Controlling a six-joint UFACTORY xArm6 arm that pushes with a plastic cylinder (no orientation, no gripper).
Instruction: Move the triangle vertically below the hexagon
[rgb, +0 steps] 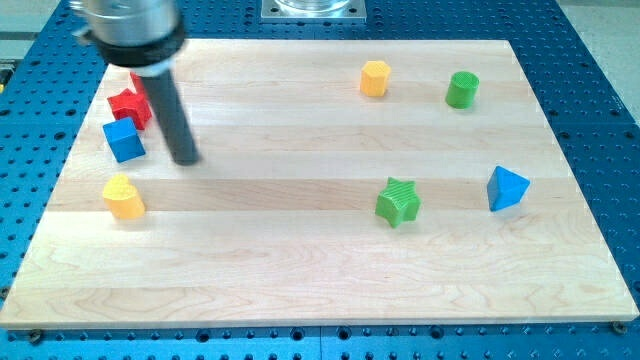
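Note:
The blue triangle (507, 188) lies near the view's right edge of the wooden board. The yellow hexagon (374, 78) stands at the view's top, right of centre. The triangle is lower than the hexagon and well to its right. My tip (186, 158) is at the view's left, far from both, just right of a blue cube (124, 140).
A red star-like block (130, 104) sits above the blue cube, partly behind the rod. A yellow heart (124, 197) lies at lower left. A green star (398, 202) lies left of the triangle. A green cylinder (462, 89) stands right of the hexagon.

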